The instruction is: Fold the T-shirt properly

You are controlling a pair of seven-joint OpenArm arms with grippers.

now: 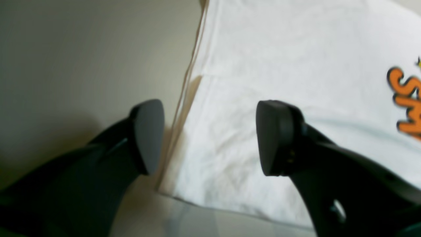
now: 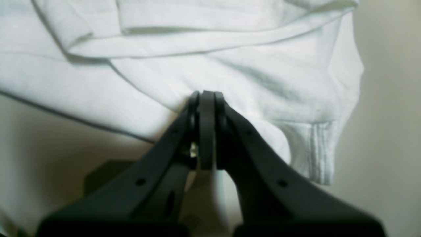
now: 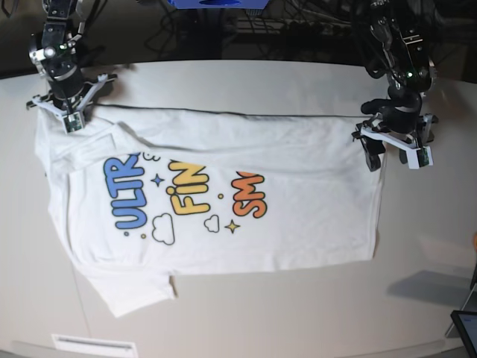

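The white T-shirt [image 3: 223, 239] lies spread on the table with its print up. Its top part is folded over, so the blue, yellow and orange letters are cut off along the fold. My right gripper [image 3: 72, 119] at the far left corner is shut on a bunched fold of the T-shirt [image 2: 230, 65], cloth creasing away from the gripper [image 2: 207, 98]. My left gripper [image 3: 393, 153] stands open over the shirt's far right corner. In the left wrist view the gripper [image 1: 210, 138] straddles the T-shirt [image 1: 279, 49] edge, with nothing between the fingers [image 1: 148, 135].
The beige table [image 3: 298, 313] extends in front of and to the right of the shirt. A dark device [image 3: 466, 328] sits at the front right corner, and a white label [image 3: 93, 344] at the front left edge. Cables and dark gear line the back.
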